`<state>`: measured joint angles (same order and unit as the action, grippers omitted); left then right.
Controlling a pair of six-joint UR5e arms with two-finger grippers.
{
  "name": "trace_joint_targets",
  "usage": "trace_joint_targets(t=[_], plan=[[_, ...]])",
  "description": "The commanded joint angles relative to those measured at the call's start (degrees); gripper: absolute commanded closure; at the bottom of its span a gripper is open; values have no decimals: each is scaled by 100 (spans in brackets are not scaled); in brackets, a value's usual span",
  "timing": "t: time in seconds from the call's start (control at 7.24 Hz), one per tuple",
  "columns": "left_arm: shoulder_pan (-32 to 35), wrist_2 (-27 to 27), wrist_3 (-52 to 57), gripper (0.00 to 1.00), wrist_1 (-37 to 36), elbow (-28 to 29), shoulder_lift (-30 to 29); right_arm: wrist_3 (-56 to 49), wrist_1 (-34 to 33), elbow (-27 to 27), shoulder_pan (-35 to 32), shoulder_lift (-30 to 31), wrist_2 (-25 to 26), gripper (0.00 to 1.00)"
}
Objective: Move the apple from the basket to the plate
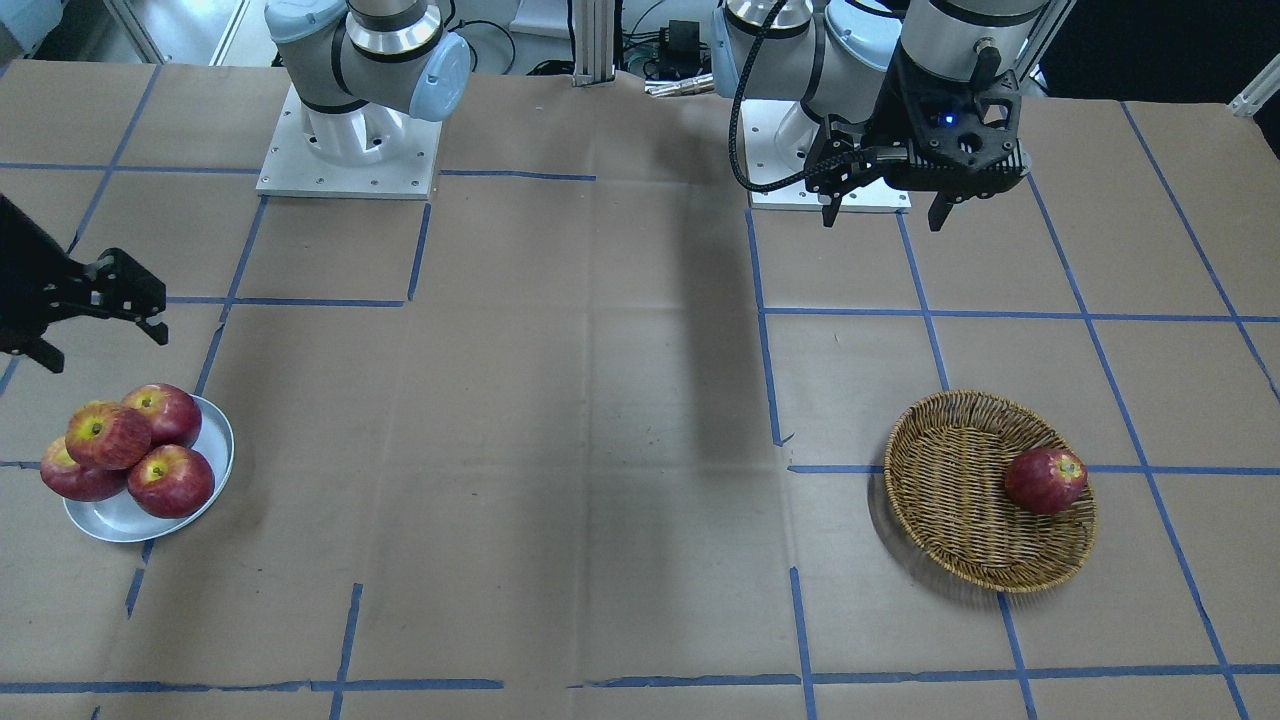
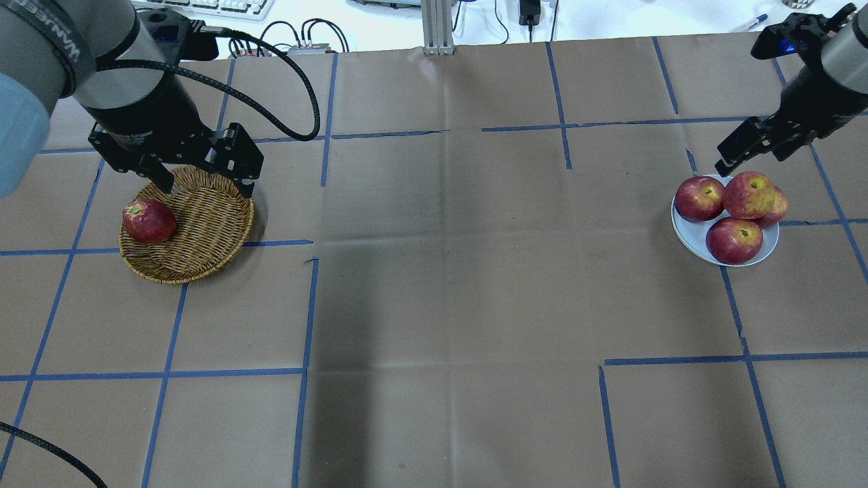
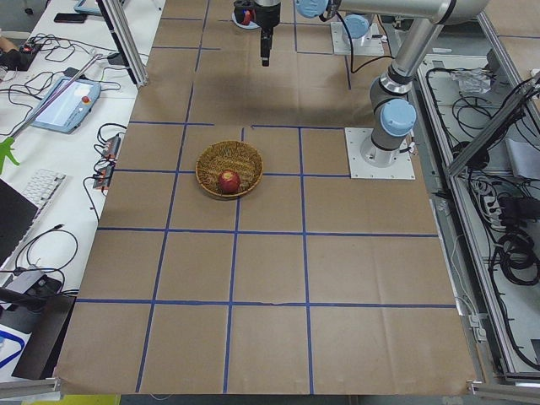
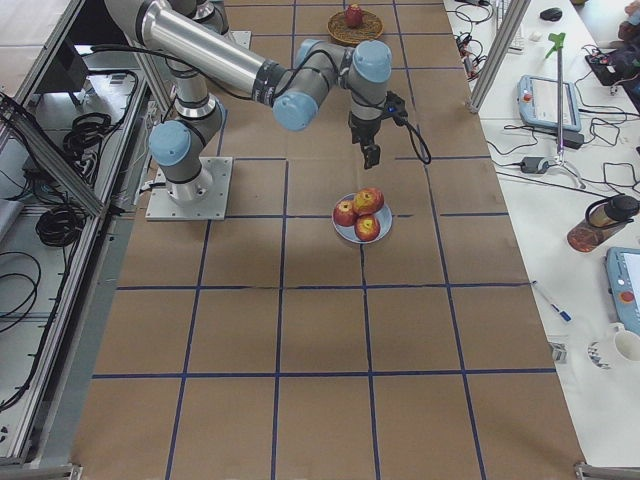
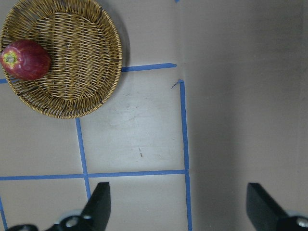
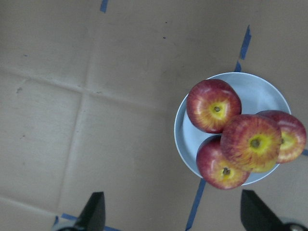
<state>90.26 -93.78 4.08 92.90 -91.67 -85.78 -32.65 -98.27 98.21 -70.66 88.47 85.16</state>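
The pale streaky apple (image 2: 748, 194) with a yellow-orange stem patch lies on top of three darker red apples on the white plate (image 2: 685, 234). In the right wrist view the apple (image 6: 252, 143) sits over the plate (image 6: 260, 91). My right gripper (image 2: 749, 159) hangs open and empty just behind the plate. The wicker basket (image 2: 203, 237) holds one dark red apple (image 2: 148, 221) at its left rim. My left gripper (image 2: 205, 186) hangs open and empty over the table, clear of the basket. In the left wrist view the basket (image 5: 77, 57) is at the upper left.
Brown paper with blue tape lines covers the table. The two arm bases (image 1: 350, 150) stand at the robot's side. The basket (image 1: 960, 500) and the plate (image 1: 120, 520) sit far apart at opposite ends.
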Motion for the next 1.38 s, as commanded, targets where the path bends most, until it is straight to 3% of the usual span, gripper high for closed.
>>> trace_joint_targets(t=[0.0, 0.28, 0.41, 1.24], plan=[[0, 0, 14, 1, 0, -17, 9, 1491, 484, -21, -805, 407, 18, 0], [0, 0, 14, 1, 0, -62, 17, 2609, 476, -38, -1745, 530, 227, 0], [0, 9, 14, 1, 0, -53, 17, 2658, 476, -38, -1924, 540, 342, 0], [9, 9, 23, 1, 17, -123, 158, 2658, 414, -47, -1908, 601, 361, 0]])
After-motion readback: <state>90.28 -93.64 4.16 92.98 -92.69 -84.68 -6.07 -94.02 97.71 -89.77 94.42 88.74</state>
